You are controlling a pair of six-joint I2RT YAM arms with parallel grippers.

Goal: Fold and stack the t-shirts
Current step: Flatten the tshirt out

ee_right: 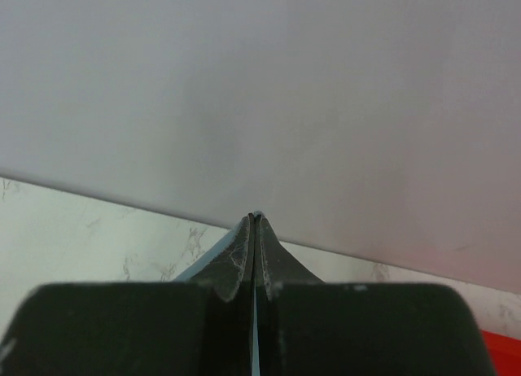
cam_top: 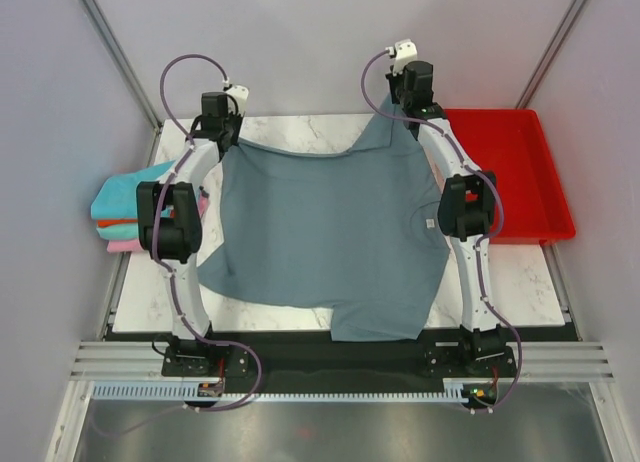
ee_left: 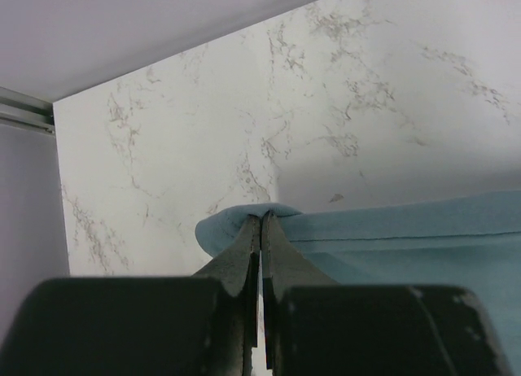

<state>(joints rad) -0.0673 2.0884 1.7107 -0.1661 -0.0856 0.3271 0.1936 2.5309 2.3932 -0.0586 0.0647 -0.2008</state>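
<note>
- Closed tight, the left jaws pinch a folded edge of the grey shirt (ee_left: 407, 238) well above the bench (ee_left: 187, 132).
- Right jaws are closed too, and a thin line of the same grey cloth shows between them.
- Behind the right jaws I see only the wall, a strip of the bench and a corner of the red tray.
- Seen from above, the grey shirt spreads wide over the middle of the bench, and its two far corners are lifted by the jaws.
- Its near hem reaches the near edge of the bench, between the two arm bases.
- At the left edge lies a stack of folded shirts: teal shirt (cam_top: 125, 197) on top, orange shirt (cam_top: 106, 224) under it, pink shirt (cam_top: 125, 246) lowest.
- The left arm hides part of this stack.
- The red tray (cam_top: 515, 172) stands at the right, beyond the right arm.
</note>
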